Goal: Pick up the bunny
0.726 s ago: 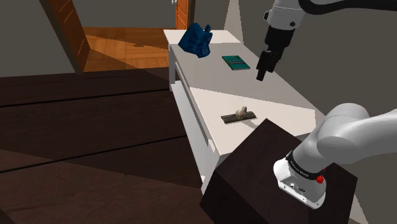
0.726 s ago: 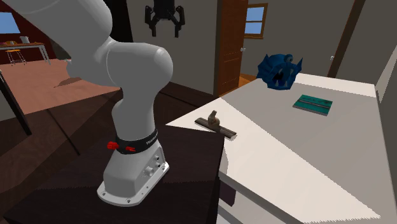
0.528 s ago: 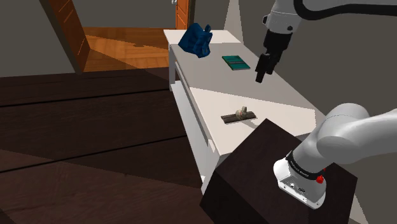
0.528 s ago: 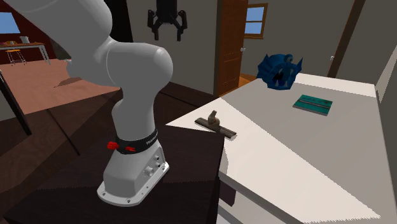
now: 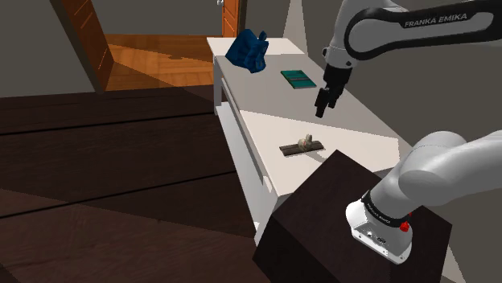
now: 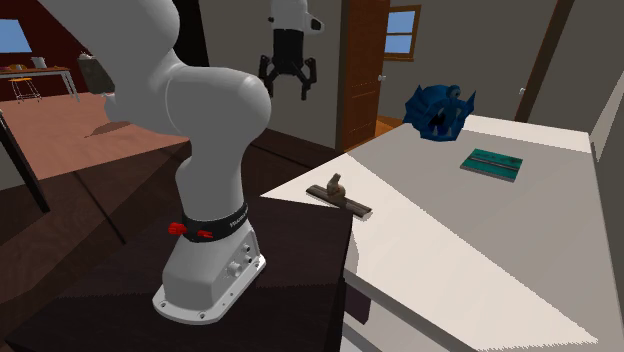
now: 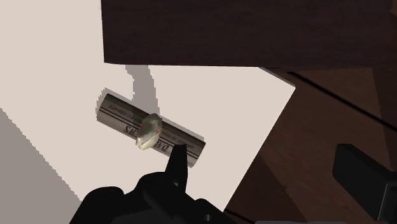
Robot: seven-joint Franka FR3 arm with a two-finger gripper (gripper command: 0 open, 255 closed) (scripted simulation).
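Shoulder view, left to right: a blue lump and a green book lie at the far end of the white table. The pale bunny sits on a flat dark slab near the dark stand. My gripper hangs above and beyond it, fingers spread and empty. I judge this the approach. Next I must descend, straddle the bunny, then close.
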